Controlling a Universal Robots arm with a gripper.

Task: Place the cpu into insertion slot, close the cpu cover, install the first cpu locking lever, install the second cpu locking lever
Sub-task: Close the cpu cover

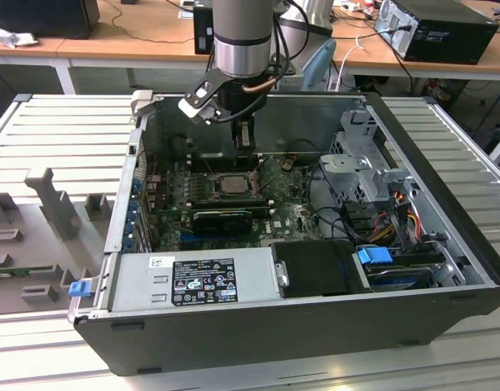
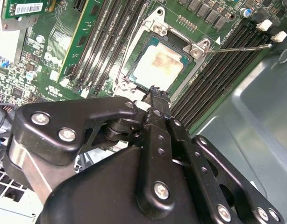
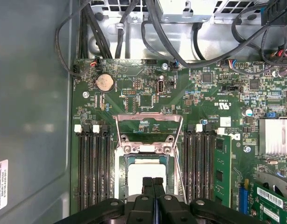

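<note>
cpu [image 3: 136, 173] partly hidden behind closed gripper [image 3: 153, 181]

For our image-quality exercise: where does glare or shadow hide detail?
First wrist view: the pale silver square chip blows out white. Second wrist view: that chip keeps a brownish tint. Exterior view: the open dark-grey computer case is dim inside.
</note>
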